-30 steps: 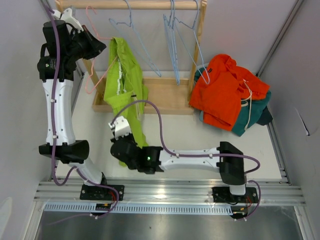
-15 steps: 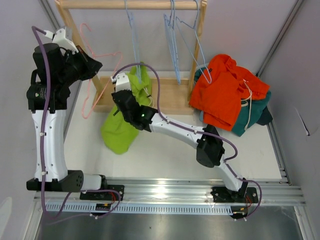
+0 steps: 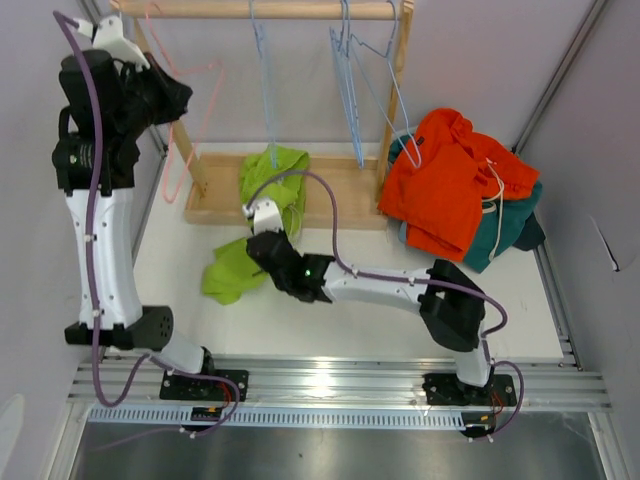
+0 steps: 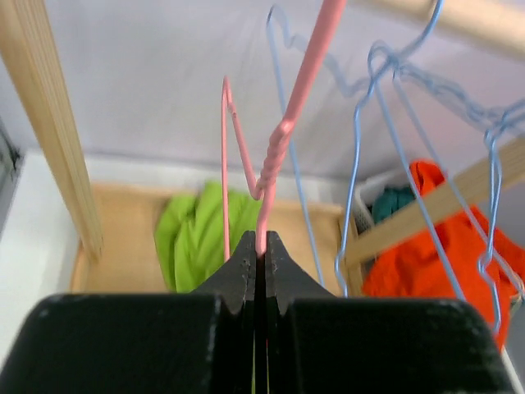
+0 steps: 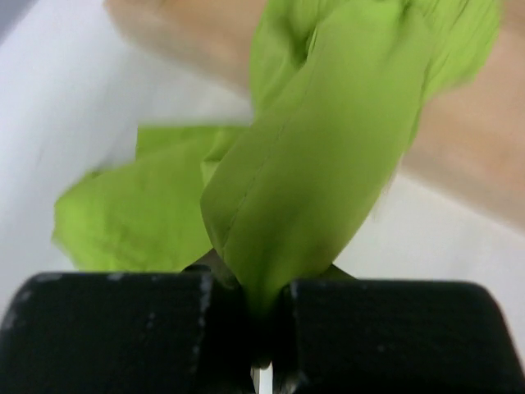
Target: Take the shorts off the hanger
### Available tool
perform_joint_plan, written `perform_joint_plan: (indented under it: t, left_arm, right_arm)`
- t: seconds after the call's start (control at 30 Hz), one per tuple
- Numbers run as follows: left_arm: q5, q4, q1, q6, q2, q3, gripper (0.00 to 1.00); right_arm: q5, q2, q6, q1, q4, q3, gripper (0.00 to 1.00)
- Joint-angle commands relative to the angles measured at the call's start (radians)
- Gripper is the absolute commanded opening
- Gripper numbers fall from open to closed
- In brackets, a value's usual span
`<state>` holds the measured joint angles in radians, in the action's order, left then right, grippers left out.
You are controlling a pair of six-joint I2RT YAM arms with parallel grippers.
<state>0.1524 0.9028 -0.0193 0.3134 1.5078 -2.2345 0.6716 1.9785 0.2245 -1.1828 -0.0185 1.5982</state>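
While the lime shorts (image 3: 272,178) hung on the pink hanger (image 3: 186,128) a second ago, from overhead you could see they had come off it. They lay slumped from the rack base (image 3: 335,196) down onto the counter (image 3: 178,272). Your right gripper (image 3: 262,244) had drawn back toward you from its reach half a second earlier, with the cloth trailing from it. Your left gripper (image 3: 178,96) had raised the bare hanger toward the rail (image 3: 280,9). The orange shorts (image 3: 450,180) and teal shorts (image 3: 512,232) sat heaped at the right of the rack, as before.

In the left wrist view, your gripper's fingers were pressed together on the pink wire just below its twisted neck. Nothing hung from it. The lime cloth showed far below on the wood.

In the right wrist view, your gripper was pinching a bunched fold of the lime shorts, and the rest spread out on the counter beyond.

So this pair looked freed. What remained for you, I judge, was to let the cloth go and hang the empty hanger back on the rail.
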Motion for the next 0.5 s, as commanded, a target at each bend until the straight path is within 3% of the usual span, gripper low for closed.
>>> perform_joint_plan:
  t: [0.0,0.27,0.47]
  left_arm:
    - [-0.013,-0.033,-0.002,-0.043,0.142,-0.227,0.00]
    - [0.004,-0.232,-0.002,-0.039,0.285,-0.258,0.00]
    - [0.030,-0.297,-0.002,-0.030,0.408,-0.298,0.00]
  right_arm:
    - [0.080,-0.159,0.101,-0.127,0.120,-0.177,0.00]
    - [0.222,-0.361,0.286,-0.337,0.023,-0.432,0.00]
    - [0.368,-0.467,0.444,-0.481,-0.170,-0.550,0.00]
